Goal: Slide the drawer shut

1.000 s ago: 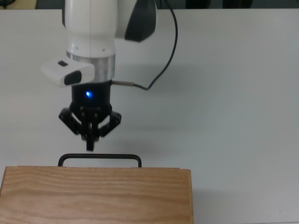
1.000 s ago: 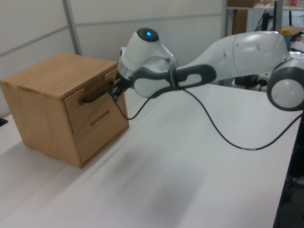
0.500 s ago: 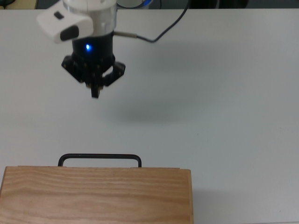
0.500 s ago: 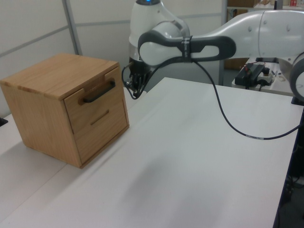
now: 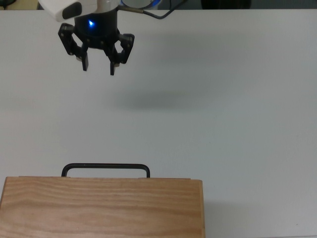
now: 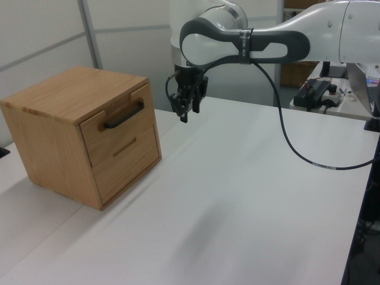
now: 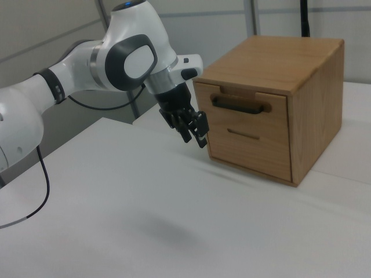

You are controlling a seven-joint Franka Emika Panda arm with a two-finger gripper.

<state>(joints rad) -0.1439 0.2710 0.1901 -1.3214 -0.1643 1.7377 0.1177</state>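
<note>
The drawer [image 6: 119, 122] sits flush in the front of a wooden cabinet [image 6: 71, 95] — its front panel level with the cabinet face, its black bar handle [image 6: 123, 115] standing proud. In the top view the cabinet top [image 5: 101, 207] fills the 6 o'clock edge, with the handle [image 5: 105, 168] showing just above it toward 12 o'clock.

The gripper [image 5: 98, 67] hangs at about 11 o'clock in the top view, well apart from the handle, above the bare white surface [image 5: 223, 124]. Its two black fingers [image 5: 84, 63] stand apart with a clear gap between them, holding nothing. A blue light glows on the gripper body.

In the left view the gripper [image 6: 187, 113] points down, at roughly 3 o'clock from the handle and near the cabinet's front corner — not touching it. In the right view it [image 7: 197, 136] hovers at 9 o'clock from the drawer front [image 7: 243, 113]. A black cable [image 6: 297, 148] loops from the arm [image 6: 267, 41].
</note>
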